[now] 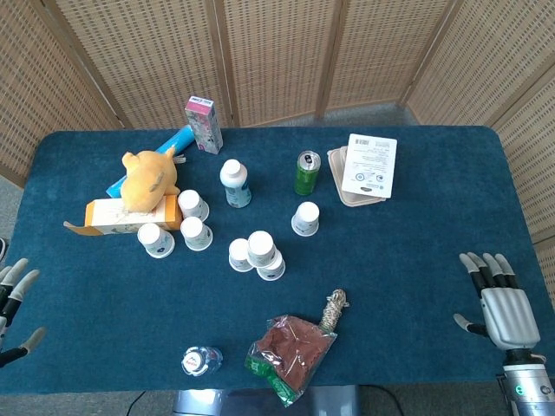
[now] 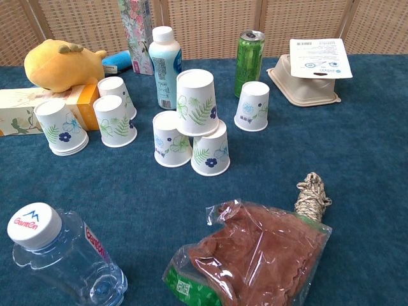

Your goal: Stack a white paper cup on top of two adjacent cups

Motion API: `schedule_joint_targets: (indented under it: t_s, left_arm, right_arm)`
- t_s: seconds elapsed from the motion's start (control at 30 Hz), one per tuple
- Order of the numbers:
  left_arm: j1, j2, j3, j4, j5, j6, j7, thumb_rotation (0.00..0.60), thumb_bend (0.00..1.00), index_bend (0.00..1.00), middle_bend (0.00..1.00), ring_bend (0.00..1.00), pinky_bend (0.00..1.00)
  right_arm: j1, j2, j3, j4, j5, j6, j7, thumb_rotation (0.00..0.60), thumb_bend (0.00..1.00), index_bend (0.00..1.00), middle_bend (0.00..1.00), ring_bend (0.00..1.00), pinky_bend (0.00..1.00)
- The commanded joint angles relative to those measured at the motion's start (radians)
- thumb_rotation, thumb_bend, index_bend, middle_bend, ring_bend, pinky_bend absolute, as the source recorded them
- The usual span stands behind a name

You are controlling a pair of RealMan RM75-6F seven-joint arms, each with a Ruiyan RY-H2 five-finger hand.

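A white paper cup with a leaf print (image 1: 260,245) (image 2: 196,102) stands upside down on top of two adjacent upturned cups (image 1: 240,255) (image 2: 171,139), the other of the pair being (image 1: 273,268) (image 2: 211,150), in the middle of the blue table. Another single cup (image 1: 305,218) (image 2: 252,106) stands to their right. My right hand (image 1: 502,300) is at the table's near right edge, fingers spread, holding nothing. Only the fingertips of my left hand (image 1: 12,299) show at the near left edge, spread and empty. Neither hand appears in the chest view.
Three more cups (image 1: 192,231) (image 2: 113,120) stand by a tissue box (image 1: 120,215) with a yellow plush toy (image 1: 147,175). A white bottle (image 1: 234,183), green can (image 1: 307,172), lidded tray (image 1: 364,171), water bottle (image 1: 201,360) and a bag of brown cloth (image 1: 290,348) also lie about.
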Motion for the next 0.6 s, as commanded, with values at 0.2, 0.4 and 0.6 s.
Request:
schedule_joint_targets:
  t_s: [0.2,0.4,0.6]
  left_arm:
    - [-0.025,-0.043,-0.03,0.047,-0.032,-0.02,-0.006,0.6,0.3,0.0,0.0,0.0,0.0]
    - [-0.035,-0.042,-0.033,0.051,-0.054,-0.045,-0.019,0.6,0.3,0.0,0.0,0.0,0.0]
    - [-0.033,-0.047,-0.024,0.056,-0.051,-0.049,-0.004,0.6,0.3,0.0,0.0,0.0,0.0]
  right_arm:
    - [-0.004,-0.026,0.009,0.013,-0.036,-0.016,-0.019,0.6,0.0,0.0,0.0,0.0,0.0]
    - [-0.003,-0.043,0.032,0.014,-0.039,-0.023,-0.019,0.6,0.0,0.0,0.0,0.0,0.0]
    - [-0.006,-0.044,0.039,0.021,-0.045,-0.035,-0.021,0.6,0.0,0.0,0.0,0.0,0.0]
